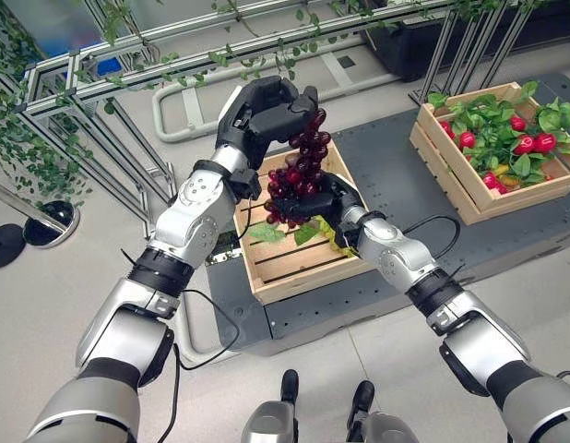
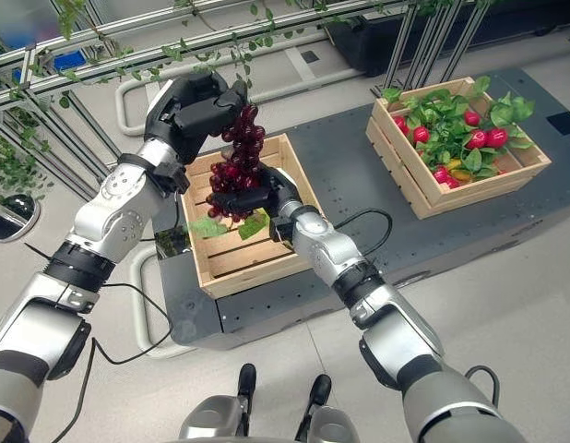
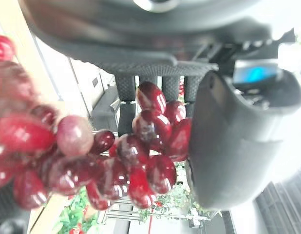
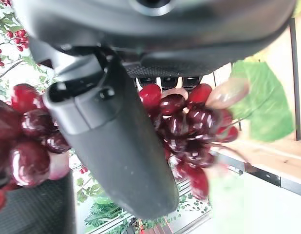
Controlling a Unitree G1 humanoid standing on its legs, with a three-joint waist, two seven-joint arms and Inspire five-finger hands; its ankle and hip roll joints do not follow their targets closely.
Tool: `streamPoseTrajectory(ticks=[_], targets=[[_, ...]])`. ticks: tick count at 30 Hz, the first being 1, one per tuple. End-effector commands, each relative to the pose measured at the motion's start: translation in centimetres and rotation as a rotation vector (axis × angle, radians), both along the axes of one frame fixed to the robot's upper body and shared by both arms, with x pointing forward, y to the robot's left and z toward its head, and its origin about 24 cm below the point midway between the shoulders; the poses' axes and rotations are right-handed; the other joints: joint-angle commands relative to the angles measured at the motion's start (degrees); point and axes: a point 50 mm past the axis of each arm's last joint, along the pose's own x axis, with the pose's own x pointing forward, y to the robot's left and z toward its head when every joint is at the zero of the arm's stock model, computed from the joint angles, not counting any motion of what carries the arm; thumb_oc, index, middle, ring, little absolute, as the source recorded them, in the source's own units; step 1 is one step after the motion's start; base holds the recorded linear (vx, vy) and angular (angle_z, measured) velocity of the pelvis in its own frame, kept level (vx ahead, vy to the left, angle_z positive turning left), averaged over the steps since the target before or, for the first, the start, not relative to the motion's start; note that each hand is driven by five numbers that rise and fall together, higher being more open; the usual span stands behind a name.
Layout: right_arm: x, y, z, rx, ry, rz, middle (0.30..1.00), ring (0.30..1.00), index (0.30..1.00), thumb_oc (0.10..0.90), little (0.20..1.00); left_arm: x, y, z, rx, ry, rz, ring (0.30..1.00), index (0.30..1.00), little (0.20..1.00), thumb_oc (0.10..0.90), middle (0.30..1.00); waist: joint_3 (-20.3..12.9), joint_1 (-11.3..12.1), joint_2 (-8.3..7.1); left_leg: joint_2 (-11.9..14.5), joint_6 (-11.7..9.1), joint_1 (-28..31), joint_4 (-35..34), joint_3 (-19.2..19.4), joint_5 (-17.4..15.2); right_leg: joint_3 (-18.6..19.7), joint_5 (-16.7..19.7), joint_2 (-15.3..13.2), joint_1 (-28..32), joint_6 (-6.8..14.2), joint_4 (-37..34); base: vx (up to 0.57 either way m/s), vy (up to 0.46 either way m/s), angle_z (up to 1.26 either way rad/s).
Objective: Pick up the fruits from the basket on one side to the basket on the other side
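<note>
A bunch of dark red grapes (image 1: 299, 171) hangs above the near wooden crate (image 1: 303, 281). My left hand (image 1: 267, 111) is shut on the top of the bunch, fingers and thumb curled round it. Coming in from the right, my right hand (image 1: 329, 205) is open at the lower end of the same bunch. The left wrist view has grapes (image 3: 141, 151) between thumb and fingers. Grapes (image 4: 189, 126) also sit in the open hand in the right wrist view. The second crate (image 1: 451, 180), at the far right, holds green leaves and small red fruits (image 1: 534, 143).
Both crates stand on a dark platform (image 1: 396, 157). Loose green leaves (image 1: 303, 233) lie in the near crate. A metal rack with vines (image 1: 100, 83) runs along the back left, and a black round base (image 1: 45, 221) rests on the floor at far left.
</note>
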Motion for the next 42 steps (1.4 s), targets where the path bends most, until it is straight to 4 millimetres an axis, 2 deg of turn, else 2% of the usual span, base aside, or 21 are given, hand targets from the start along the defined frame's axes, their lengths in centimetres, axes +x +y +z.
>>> streamPoseTrajectory(ticks=[1, 7, 11, 13, 14, 17, 18, 20, 26, 29, 30, 34, 42], targets=[[-0.4, 3.4, 0.4, 0.145, -0.016, 0.11, 0.3, 0.3, 0.3, 0.4, 0.3, 0.0, -3.1, 2.6, -0.104, -0.105, -0.112, 0.3, 0.3, 0.3, 0.4, 0.3, -19.19, 1.7, -1.78, -4.69, 1.55, 1.34, -0.02, 1.52, -5.42, 1.08, -2.95, -2.78, 2.92, 0.57, 0.05, 0.0, 0.0, 0.0], [0.0, 2.6, 2.0, 0.236, -0.096, 0.037, 0.3, 0.3, 0.3, 0.4, 0.3, -0.2, -3.2, 2.4, -0.068, -0.097, -0.121, 0.3, 0.3, 0.3, 0.4, 0.3, -19.38, 2.01, -1.63, -4.83, 1.67, 1.42, -0.02, 1.15, -5.55, 0.94, -2.79, -2.79, 2.95, 0.68, 0.05, 0.01, 0.006, 0.05], [-0.2, 2.3, 3.2, 0.26, -0.169, 0.002, 0.3, 0.3, 0.3, 0.4, 0.3, -0.1, -2.4, 1.8, -0.033, -0.07, -0.086, 0.3, 0.3, 0.3, 0.4, 0.3, -19.31, 1.95, -1.54, -4.83, 1.77, 1.5, -0.02, 1.32, -5.65, 1.14, -2.7, -2.8, 2.86, 0.79, 0.05, 0.0, 0.0, 0.0], [-0.4, 1.7, 4.1, 0.272, -0.229, -0.018, 0.3, 0.3, 0.3, 0.4, 0.3, 0.1, -1.1, 1.2, -0.021, -0.044, -0.047, 0.3, 0.3, 0.3, 0.4, 0.3, -19.23, 1.79, -1.41, -4.85, 1.86, 1.52, -0.02, 1.4, -5.72, 1.42, -2.69, -2.75, 2.77, 0.83, 0.05, 0.0, 0.0, 0.0], [-0.4, 1.7, 4.2, 0.272, -0.231, -0.019, 0.3, 0.3, 0.3, 0.4, 0.3, 0.1, -1.1, 1.2, -0.021, -0.042, -0.046, 0.3, 0.3, 0.3, 0.4, 0.3, -19.23, 1.78, -1.4, -4.85, 1.86, 1.53, -0.02, 1.4, -5.72, 1.43, -2.69, -2.75, 2.77, 0.83, 0.05, 0.0, 0.0, 0.0], [-0.5, 0.5, 4.8, 0.292, -0.284, -0.048, 0.3, 0.3, 0.3, 0.4, 0.3, 0.4, 0.9, 0.2, 0.006, -0.005, 0.03, 0.3, 0.3, 0.3, 0.4, 0.3, -19.14, 1.53, -1.32, -4.77, 1.9, 1.61, -0.02, 1.59, -5.79, 1.62, -2.71, -2.73, 2.73, 0.91, 0.05, 0.0, 0.0, 0.0], [-0.5, 0.2, 4.9, 0.302, -0.292, -0.053, 0.3, 0.3, 0.3, 0.4, 0.3, 0.5, 1.4, 0.0, 0.016, 0.005, 0.052, 0.451, 0.451, 0.451, 0.5, 0.451, -19.13, 1.46, -1.29, -4.73, 1.9, 1.67, -0.02, 1.66, -5.81, 1.63, -2.71, -2.73, 2.75, 0.93, 0.05, 0.0, 0.0, 0.0], [-0.6, -0.1, 5.1, 0.32, -0.305, -0.06, 0.3, 0.3, 0.3, 0.4, 0.3, 0.7, 1.9, -0.4, 0.025, 0.031, 0.077, 0.9, 0.9, 0.9, 0.8, 0.9, -19.14, 1.33, -1.26, -4.7, 1.9, 1.67, -0.02, 1.8, -5.8, 1.67, -2.74, -2.73, 2.73, 0.97, 0.05, 0.0, 0.0, 0.0], [-0.9, -1.8, 5.4, 0.386, -0.351, -0.098, 0.3, 0.3, 0.3, 0.4, 0.3, 1.1, 5.5, -2.7, 0.052, 0.112, 0.224, 0.9, 0.9, 0.9, 0.8, 0.9, -19.0, 0.74, -1.07, -4.48, 1.9, 1.77, -0.02, 2.42, -5.83, 1.87, -2.71, -2.71, 2.64, 1.14, 0.05, 0.0, 0.0, 0.0], [-1.0, -2.2, 5.3, 0.393, -0.357, -0.106, 0.3, 0.3, 0.3, 0.4, 0.3, 1.1, 6.3, -3.1, 0.059, 0.128, 0.252, 0.9, 0.9, 0.9, 0.8, 0.9, -18.96, 0.58, -1.02, -4.42, 1.85, 1.74, -0.02, 2.58, -5.8, 2.0, -2.66, -2.66, 2.57, 1.15, 0.05, 0.0, 0.0, 0.0], [-0.9, -2.8, 5.2, 0.391, -0.364, -0.116, 0.3, 0.3, 0.3, 0.4, 0.3, 1.2, 7.4, -3.6, 0.054, 0.15, 0.294, 0.9, 0.9, 0.9, 0.8, 0.9, -18.93, 0.26, -1.0, -4.33, 1.79, 1.77, -0.02, 2.87, -5.83, 2.13, -2.64, -2.59, 2.52, 1.19, 0.05, 0.0, 0.0, 0.0], [-1.0, -3.8, 4.8, 0.382, -0.369, -0.142, 0.3, 0.3, 0.3, 0.4, 0.3, 1.2, 9.0, -4.0, 0.031, 0.169, 0.343, 0.9, 0.9, 0.9, 0.8, 0.9, -18.75, -0.32, -0.99, -4.11, 1.66, 1.93, -0.02, 3.48, -5.95, 2.33, -2.71, -2.52, 2.51, 1.19, 0.05, 0.0, 0.0, 0.0], [-1.0, -6.0, 3.8, 0.36, -0.361, -0.205, 0.3, 0.3, 0.3, 0.4, 0.3, 0.7, 9.9, -4.4, 0.027, 0.171, 0.3, 0.9, 0.9, 0.9, 0.8, 0.9, -18.54, -1.15, -1.12, -3.82, 1.55, 2.29, -0.02, 4.11, -6.28, 3.13, -2.93, -2.05, 2.55, 0.85, 0.05, 0.0, -0.005, -0.02]])
